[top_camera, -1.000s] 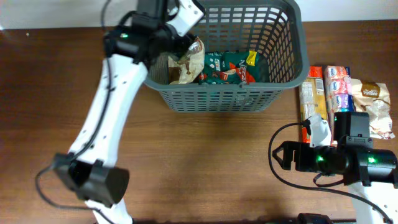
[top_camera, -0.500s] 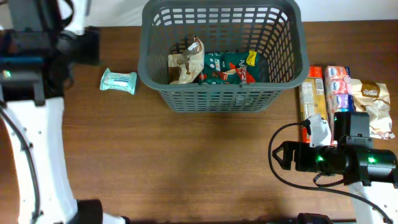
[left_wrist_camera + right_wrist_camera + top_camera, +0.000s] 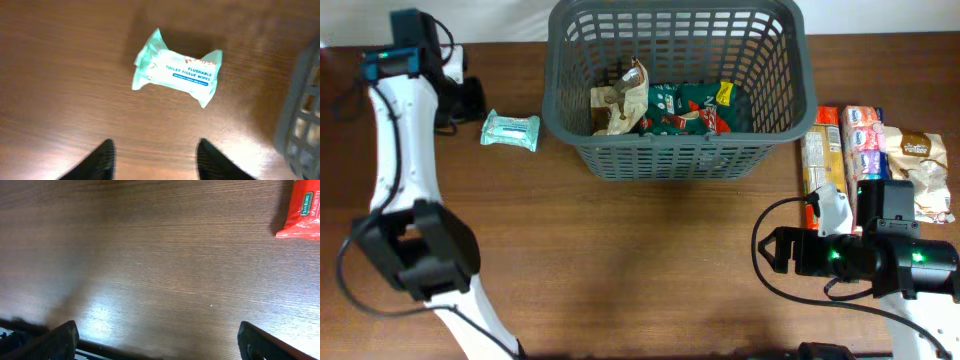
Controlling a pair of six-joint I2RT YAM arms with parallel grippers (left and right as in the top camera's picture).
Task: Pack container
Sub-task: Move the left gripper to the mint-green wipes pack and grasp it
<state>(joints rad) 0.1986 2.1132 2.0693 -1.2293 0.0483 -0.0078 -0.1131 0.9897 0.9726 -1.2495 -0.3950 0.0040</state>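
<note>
The dark grey basket (image 3: 775, 70) stands at the back centre and holds a brown packet (image 3: 620, 100) and green packets (image 3: 685, 108). A pale green pack of tissue wipes (image 3: 510, 130) lies on the table left of the basket. It also shows in the left wrist view (image 3: 177, 70). My left gripper (image 3: 463, 100) is just left of the wipes; in the left wrist view it (image 3: 156, 160) is open and empty, above the table, with the wipes ahead of it. My right gripper (image 3: 775, 250) is open and empty over bare wood, also in its wrist view (image 3: 160, 340).
Several snack packets lie at the right edge: an orange one (image 3: 823, 150), a pink and blue one (image 3: 862, 140) and a brown one (image 3: 920, 165). A red packet corner (image 3: 300, 210) shows in the right wrist view. The basket wall (image 3: 305, 115) is right of the wipes.
My left arm has swung away from the basket to the far left and now hovers by the wipes pack. The right arm has not moved.
</note>
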